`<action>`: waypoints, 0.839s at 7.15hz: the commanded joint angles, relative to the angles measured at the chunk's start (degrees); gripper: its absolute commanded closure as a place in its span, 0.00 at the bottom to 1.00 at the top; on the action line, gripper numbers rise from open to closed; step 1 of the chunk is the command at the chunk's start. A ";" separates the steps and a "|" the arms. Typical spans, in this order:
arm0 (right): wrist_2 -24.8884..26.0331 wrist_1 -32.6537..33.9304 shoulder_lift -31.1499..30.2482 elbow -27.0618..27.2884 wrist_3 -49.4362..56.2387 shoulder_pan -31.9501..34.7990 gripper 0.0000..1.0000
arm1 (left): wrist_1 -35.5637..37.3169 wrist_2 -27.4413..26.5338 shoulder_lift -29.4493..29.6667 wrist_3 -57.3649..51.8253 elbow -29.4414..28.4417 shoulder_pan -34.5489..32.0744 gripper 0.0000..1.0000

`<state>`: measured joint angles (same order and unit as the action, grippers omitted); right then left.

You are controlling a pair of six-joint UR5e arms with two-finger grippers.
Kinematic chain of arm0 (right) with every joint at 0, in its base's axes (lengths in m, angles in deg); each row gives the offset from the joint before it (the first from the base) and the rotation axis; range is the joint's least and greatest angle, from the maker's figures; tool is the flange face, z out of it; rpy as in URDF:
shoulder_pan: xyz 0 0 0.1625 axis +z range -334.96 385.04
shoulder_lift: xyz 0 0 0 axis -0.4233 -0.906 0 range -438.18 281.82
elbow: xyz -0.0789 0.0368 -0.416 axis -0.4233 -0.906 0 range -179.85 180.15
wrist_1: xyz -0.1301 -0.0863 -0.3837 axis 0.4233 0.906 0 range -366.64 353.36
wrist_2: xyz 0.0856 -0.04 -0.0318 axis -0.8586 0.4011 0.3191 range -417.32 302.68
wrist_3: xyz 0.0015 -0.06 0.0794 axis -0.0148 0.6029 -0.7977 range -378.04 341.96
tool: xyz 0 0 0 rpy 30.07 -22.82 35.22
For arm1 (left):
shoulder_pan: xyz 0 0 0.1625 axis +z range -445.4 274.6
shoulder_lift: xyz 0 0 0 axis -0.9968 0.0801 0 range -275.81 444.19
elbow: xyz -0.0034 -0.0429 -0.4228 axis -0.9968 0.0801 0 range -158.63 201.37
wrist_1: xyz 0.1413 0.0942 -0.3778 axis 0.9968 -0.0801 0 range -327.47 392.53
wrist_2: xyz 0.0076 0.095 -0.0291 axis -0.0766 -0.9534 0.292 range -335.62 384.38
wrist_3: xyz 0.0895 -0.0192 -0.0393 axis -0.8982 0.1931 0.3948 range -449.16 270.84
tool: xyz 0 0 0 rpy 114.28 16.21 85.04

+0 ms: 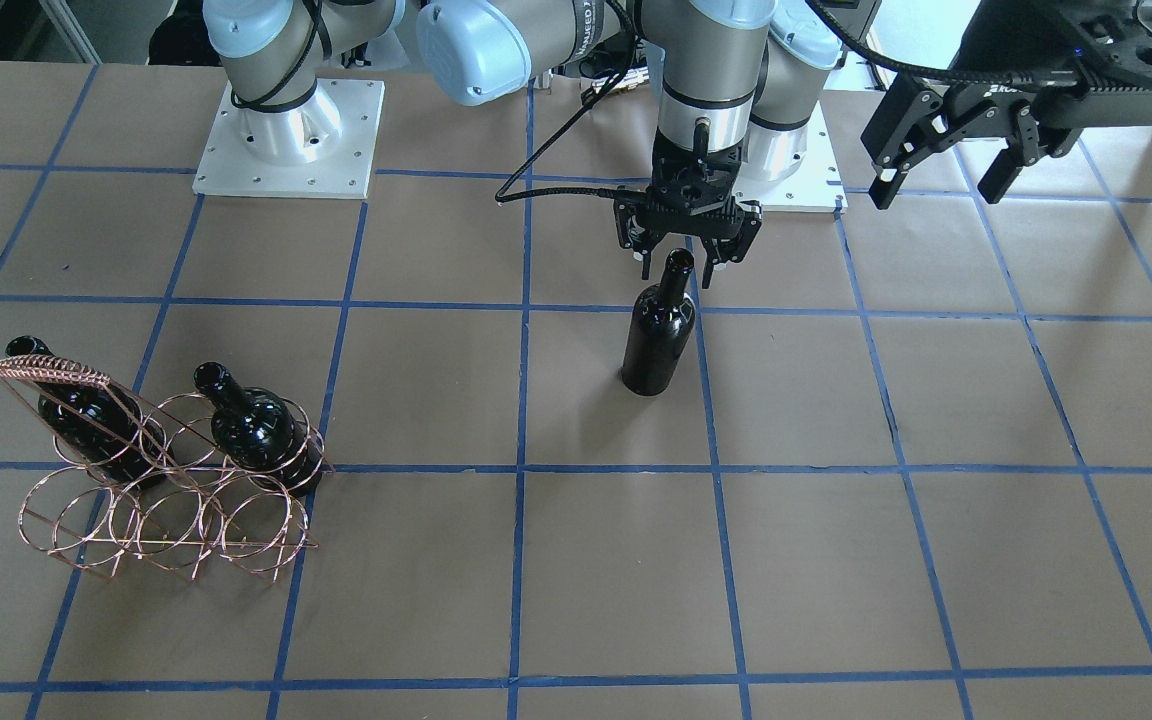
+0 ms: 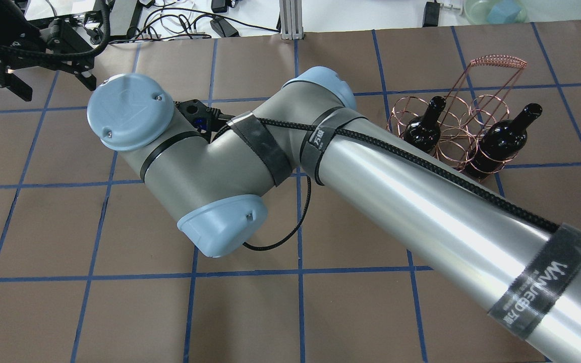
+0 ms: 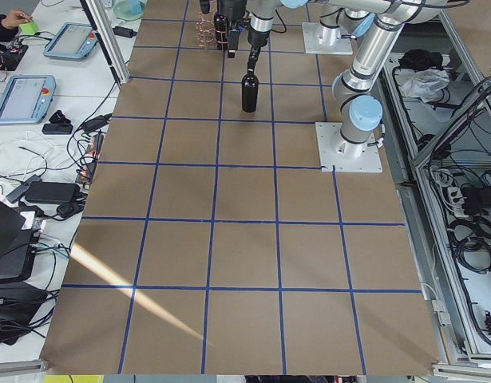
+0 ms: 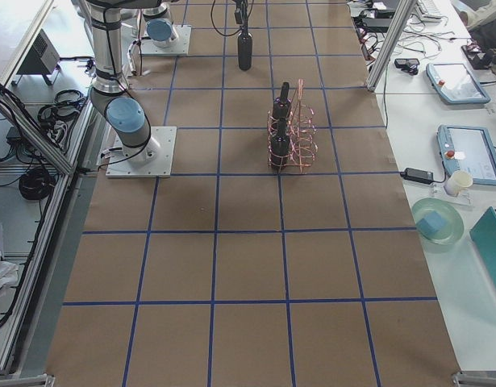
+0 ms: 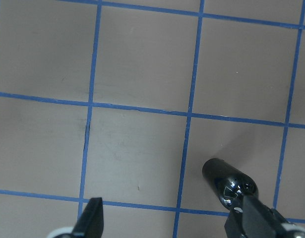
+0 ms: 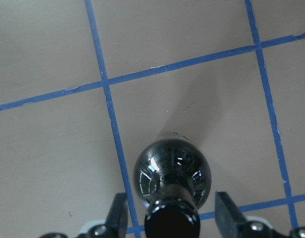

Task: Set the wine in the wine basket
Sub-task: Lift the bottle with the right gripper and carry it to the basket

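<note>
A glossy black wine bottle [image 1: 658,335] stands upright on the brown table, near the middle. My right gripper [image 1: 686,258] hangs over it, open, with its fingers on either side of the bottle's mouth and not touching. In the right wrist view the bottle [image 6: 172,178] sits between the two fingers [image 6: 118,213]. The copper wire wine basket [image 1: 166,500] stands far to the side and holds two more black bottles [image 1: 251,425]. My left gripper [image 1: 946,170] is open and empty, held high off to the side. The overhead view hides the standing bottle under my right arm.
The table is brown paper with a grid of blue tape lines. The two arm base plates [image 1: 286,140] sit at the robot's edge. A black cable [image 1: 556,185] loops from the right wrist. The basket [image 2: 452,126] shows at the overhead view's upper right.
</note>
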<state>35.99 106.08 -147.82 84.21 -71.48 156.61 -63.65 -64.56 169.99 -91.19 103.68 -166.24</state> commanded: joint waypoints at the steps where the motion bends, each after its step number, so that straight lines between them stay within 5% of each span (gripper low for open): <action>1: 0.47 0.31 0.03 1.10 0.71 0.00 0.50 | 0.03 0.00 -0.02 -0.25 0.04 0.24 0.00; 3: 0.21 1.53 0.03 1.02 1.33 0.00 0.70 | 0.03 0.00 -0.11 -0.34 0.04 0.33 0.00; 6: 0.21 3.39 0.12 1.10 3.44 0.00 0.74 | 0.03 0.00 -0.11 -0.34 0.04 0.24 0.00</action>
<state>36.21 109.13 -147.72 85.29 -68.48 156.61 -63.62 -64.57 169.89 -91.53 103.72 -165.93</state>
